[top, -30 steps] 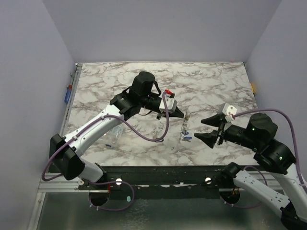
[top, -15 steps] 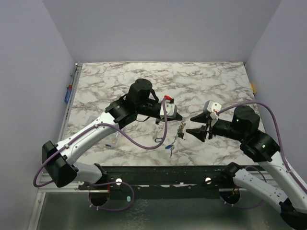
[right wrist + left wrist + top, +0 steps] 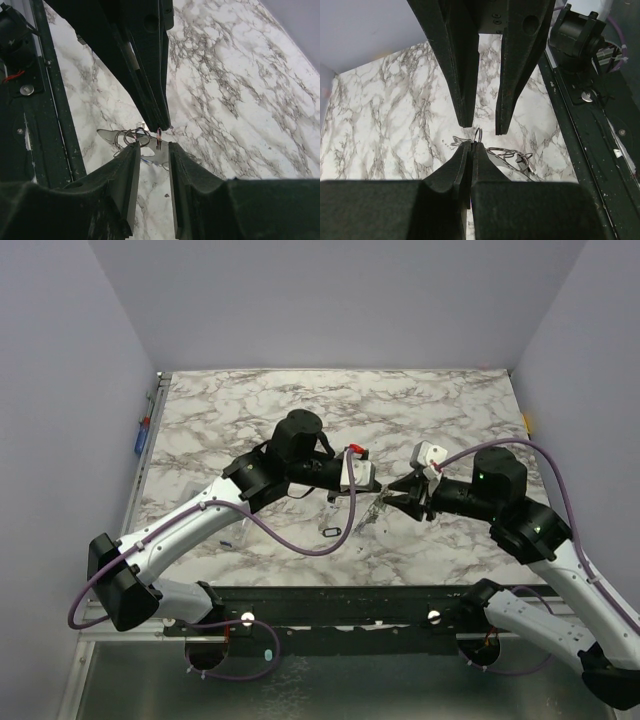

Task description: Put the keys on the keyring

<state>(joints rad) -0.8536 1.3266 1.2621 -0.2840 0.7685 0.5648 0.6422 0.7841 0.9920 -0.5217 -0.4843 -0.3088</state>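
My left gripper is shut on a small wire ring at the top of a bunch of silvery keys, held well above the marble table. My right gripper is open, with one finger on each side of that ring and not touching it. In the right wrist view the keys hang left of the ring, under the left gripper's tips. A dark oval keyring lies apart on the table, near and left of the grippers.
A clear plastic piece lies on the table under the left arm. The black base rail runs along the near edge. Purple cables loop from both arms.
My right arm has swung left and in, so its open fingers now flank the ring held by the left gripper. The left gripper with the keys has shifted slightly.
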